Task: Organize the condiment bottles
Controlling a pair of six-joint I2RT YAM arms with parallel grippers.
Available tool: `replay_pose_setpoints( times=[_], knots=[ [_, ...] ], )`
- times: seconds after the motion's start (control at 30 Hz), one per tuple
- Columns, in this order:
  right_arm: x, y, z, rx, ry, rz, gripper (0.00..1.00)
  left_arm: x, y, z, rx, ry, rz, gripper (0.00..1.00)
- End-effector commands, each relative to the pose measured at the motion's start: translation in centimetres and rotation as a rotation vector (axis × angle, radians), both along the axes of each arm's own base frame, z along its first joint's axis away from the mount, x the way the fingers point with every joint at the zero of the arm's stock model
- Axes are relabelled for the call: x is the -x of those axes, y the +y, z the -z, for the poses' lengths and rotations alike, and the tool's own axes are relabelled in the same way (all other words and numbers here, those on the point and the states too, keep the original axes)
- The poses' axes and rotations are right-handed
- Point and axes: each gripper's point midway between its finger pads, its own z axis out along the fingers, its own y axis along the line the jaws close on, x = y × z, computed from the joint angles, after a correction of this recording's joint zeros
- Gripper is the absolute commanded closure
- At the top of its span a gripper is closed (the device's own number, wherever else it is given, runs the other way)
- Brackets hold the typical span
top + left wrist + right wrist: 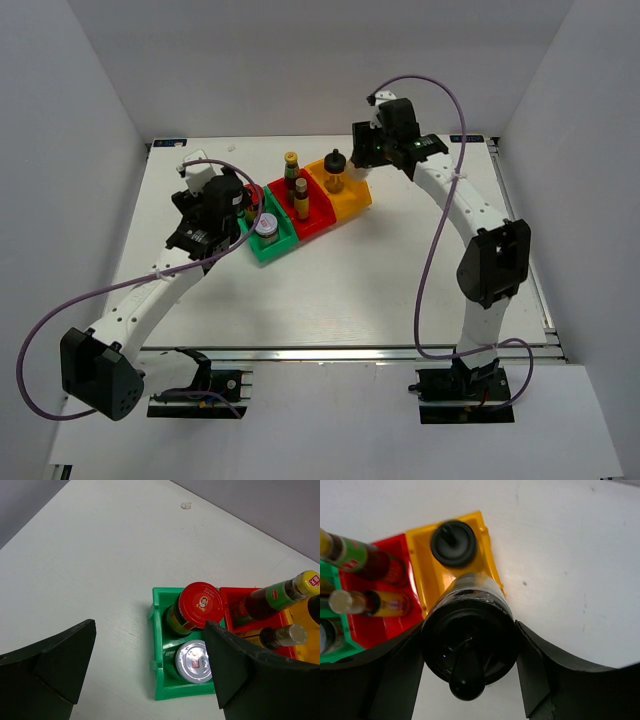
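White walls box the counter on three sides. You have wide bare surface near and right of the bins. There is less room on the far side, where the right end effector sits close to the counter's far edge. Green bin, red bin and orange bin stand side by side in a diagonal row, near-left to far-right.

Left end effector: released, fingers spread wide with nothing between them, hanging at the green bin's left edge.

Right end effector: fingers pressed against both sides of a black-topped shaker, grasping it at the orange bin's far-right side. You cannot tell whether its base is inside the bin or outside.

Contents:
- Green bin: red-capped jar far, white-lidded jar near.
- Red bin: yellow-capped dark sauce bottle and slim yellow bottle.
- Orange bin: other shaker.

Top view hides the grasped shaker's top under the right wrist, and the left end effector covers part of the red-capped jar. The wrist views show both. Left wrist view cuts off the orange bin at its right border. Right wrist view cuts off most of the green bin.
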Motion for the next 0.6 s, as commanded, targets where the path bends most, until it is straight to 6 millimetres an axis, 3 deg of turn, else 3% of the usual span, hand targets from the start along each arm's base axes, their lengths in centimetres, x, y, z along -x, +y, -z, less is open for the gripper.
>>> replay_pose_setpoints(
  times=[0.0, 0.2, 0.57],
  knots=[
    [-3.1, 2.7, -3.0, -0.077, -0.117, -0.052, 0.59, 0.3, 0.0, -0.6, 0.028, -0.021, 0.011, 0.02],
    [-4.5, 4.7, -1.2, -0.096, -0.084, -0.072, 0.59, 0.4, 0.0, -0.5, 0.028, -0.015, 0.009, 0.02],
    [-4.5, 5.7, 3.0, -0.032, -0.027, -0.100, 0.59, 0.5, 0.3, -0.1, 0.019, -0.008, -0.003, 0.02]
  ],
)
